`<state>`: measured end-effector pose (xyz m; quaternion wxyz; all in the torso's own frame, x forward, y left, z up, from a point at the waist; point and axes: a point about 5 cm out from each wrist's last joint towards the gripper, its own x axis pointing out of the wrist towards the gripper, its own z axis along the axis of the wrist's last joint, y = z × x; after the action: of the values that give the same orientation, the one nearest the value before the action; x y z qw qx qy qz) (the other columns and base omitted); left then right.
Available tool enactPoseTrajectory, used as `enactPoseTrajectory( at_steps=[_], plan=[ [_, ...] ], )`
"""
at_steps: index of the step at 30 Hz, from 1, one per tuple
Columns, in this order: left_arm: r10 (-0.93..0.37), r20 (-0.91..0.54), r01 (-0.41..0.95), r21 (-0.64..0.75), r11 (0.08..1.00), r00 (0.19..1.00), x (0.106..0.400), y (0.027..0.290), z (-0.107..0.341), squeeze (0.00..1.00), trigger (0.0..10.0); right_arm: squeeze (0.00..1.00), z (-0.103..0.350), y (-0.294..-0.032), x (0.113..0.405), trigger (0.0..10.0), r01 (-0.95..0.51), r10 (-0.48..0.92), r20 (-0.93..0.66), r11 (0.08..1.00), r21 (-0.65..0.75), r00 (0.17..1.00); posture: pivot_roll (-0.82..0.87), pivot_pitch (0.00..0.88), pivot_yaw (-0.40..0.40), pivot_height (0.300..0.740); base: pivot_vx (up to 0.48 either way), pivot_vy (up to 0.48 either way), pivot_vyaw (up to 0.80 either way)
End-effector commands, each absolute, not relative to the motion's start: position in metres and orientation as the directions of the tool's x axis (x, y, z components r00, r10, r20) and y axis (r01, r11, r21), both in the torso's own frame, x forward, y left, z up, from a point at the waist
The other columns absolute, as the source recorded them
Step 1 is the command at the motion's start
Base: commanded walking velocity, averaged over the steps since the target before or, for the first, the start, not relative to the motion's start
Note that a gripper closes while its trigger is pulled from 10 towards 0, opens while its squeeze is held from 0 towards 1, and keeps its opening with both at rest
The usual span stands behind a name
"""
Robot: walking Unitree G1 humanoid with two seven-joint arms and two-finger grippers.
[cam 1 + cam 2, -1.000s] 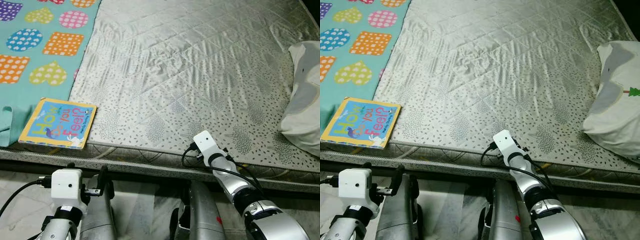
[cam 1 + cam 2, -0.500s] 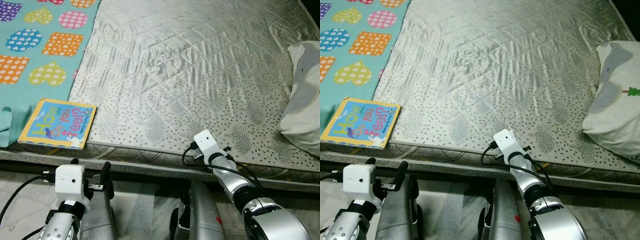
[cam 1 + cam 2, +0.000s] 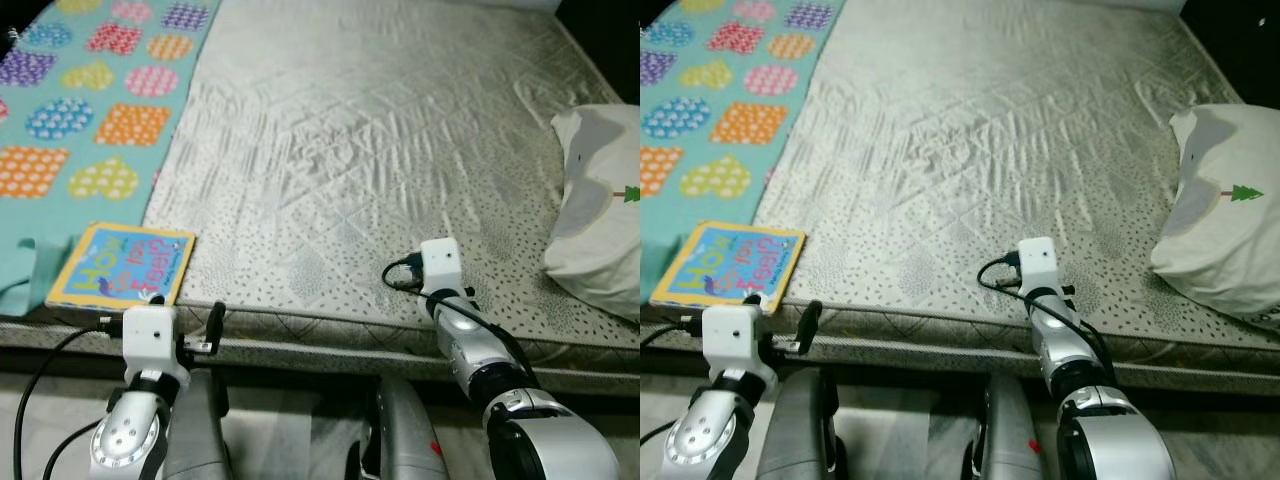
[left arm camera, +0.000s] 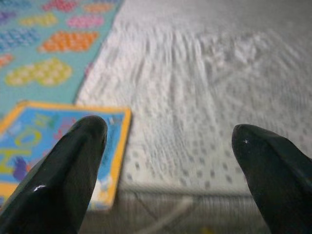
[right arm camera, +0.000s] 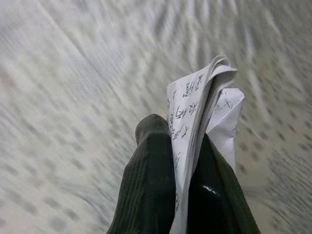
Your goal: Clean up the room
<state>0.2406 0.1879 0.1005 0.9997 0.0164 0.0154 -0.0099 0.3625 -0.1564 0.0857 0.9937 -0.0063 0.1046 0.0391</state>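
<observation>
While the right gripper (image 5: 183,146) sits over the near edge of the grey quilted mattress (image 3: 380,150), it's clamped tight on a folded bit of paper (image 5: 202,112) with handwriting on it. The left gripper (image 4: 168,146) hangs spread wide by the mattress edge, pointing at a kids' book (image 3: 122,265) lying on the near corner beside a teal heart-print blanket (image 3: 80,130). White pillow (image 3: 600,215) off on the right.

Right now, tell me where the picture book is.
The picture book lies at the mattress's near-left corner, beside the teal patterned blanket, just ahead of the open left tool.
</observation>
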Motion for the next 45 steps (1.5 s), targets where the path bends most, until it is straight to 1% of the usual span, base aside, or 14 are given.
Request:
enactPoseTrajectory(
  at_steps=[1,4,5,6,7,8,20,27,29,32,33,39,41,45],
  plan=[
    [0.004,-0.041,-0.003,0.024,1.0,0.999,0.241,0.192,0.096,0.0,10.0,0.0,0.091,-0.159,0.363,0.0,-0.072,0.077,-0.162,0.997,0.036,0.984,0.03,0.033,-0.067,0.574,0.0,0.0,0.0],
    [0.012,-0.028,-0.012,0.02,1.0,1.0,0.247,0.193,0.096,0.0,10.0,0.0,0.095,-0.161,0.363,0.0,-0.063,0.073,-0.137,0.995,0.076,0.988,0.02,0.004,-0.063,0.574,0.0,0.0,0.0],
    [0.018,-0.01,-0.018,0.023,1.0,1.0,0.253,0.195,0.097,0.0,10.0,0.0,0.101,-0.161,0.364,0.0,-0.059,0.071,-0.099,0.991,0.123,0.993,0.01,0.0,-0.066,0.574,0.0,0.0,0.0],
    [0.02,0.002,-0.02,0.026,0.999,1.0,0.256,0.195,0.097,0.0,10.0,0.0,0.105,-0.161,0.364,3.4,-0.068,0.079,-0.074,0.988,0.139,0.994,0.01,0.0,-0.067,0.574,0.0,0.0,0.0],
    [0.02,0.002,-0.02,0.026,0.999,1.0,0.256,0.195,0.097,0.0,10.0,0.0,0.105,-0.161,0.364,3.4,-0.068,0.079,-0.074,0.988,0.139,0.994,0.01,0.0,-0.067,0.574,0.0,0.0,0.0],
    [0.027,0.015,-0.027,0.026,0.999,1.0,0.259,0.197,0.097,0.0,10.0,0.0,0.11,-0.161,0.364,10.0,-0.074,0.081,-0.043,0.987,0.144,0.996,0.0,0.0,-0.067,0.574,0.0,0.0,0.0],
    [0.057,0.034,-0.057,-0.002,0.998,0.998,0.26,0.199,0.092,0.0,10.0,0.0,0.135,-0.152,0.361,10.0,-0.146,0.124,0.123,0.972,0.185,0.985,-0.03,0.0,-0.063,0.574,0.0,0.0,0.0],
    [0.076,0.027,-0.076,-0.016,0.997,0.997,0.252,0.2,0.09,0.0,10.0,0.0,0.143,-0.147,0.36,10.0,-0.19,0.166,0.145,0.967,0.171,0.975,-0.01,0.0,-0.085,0.609,0.0,0.0,0.0],
    [0.092,0.02,-0.092,-0.012,0.996,0.996,0.246,0.202,0.085,0.0,10.0,0.0,0.146,-0.146,0.357,10.0,-0.207,0.184,0.153,0.966,0.153,0.971,-0.02,0.0,-0.084,0.634,0.0,0.0,0.0],
    [0.088,0.003,-0.088,-0.001,0.996,0.996,0.244,0.199,0.08,0.0,10.0,0.0,0.144,-0.146,0.357,10.0,-0.206,0.183,0.15,0.967,0.152,0.972,-0.02,0.0,-0.08,0.644,0.0,0.0,0.0],
    [0.055,-0.006,-0.054,0.036,0.998,0.998,0.242,0.194,0.078,0.0,10.0,0.0,0.142,-0.146,0.355,10.0,-0.201,0.179,0.143,0.967,0.154,0.973,-0.03,0.0,-0.073,0.654,0.0,0.0,0.0],
    [0.015,-0.004,-0.015,0.057,0.998,1.0,0.241,0.193,0.08,0.0,10.0,0.0,0.14,-0.145,0.352,10.0,-0.199,0.178,0.137,0.968,0.152,0.974,-0.02,0.013,-0.064,0.674,0.0,0.0,0.0],
    [0.041,0.002,-0.042,0.045,0.998,0.999,0.241,0.2,0.084,0.0,10.0,0.0,0.138,-0.142,0.348,10.0,-0.202,0.182,0.132,0.967,0.153,0.974,-0.02,0.026,-0.058,0.694,0.0,0.0,0.0],
    [0.039,0.004,-0.039,0.037,0.999,0.999,0.244,0.195,0.086,0.0,10.0,0.0,0.133,-0.137,0.344,10.0,-0.206,0.189,0.117,0.966,0.153,0.975,-0.02,0.036,-0.061,0.724,0.0,0.0,0.0]
  ],
)
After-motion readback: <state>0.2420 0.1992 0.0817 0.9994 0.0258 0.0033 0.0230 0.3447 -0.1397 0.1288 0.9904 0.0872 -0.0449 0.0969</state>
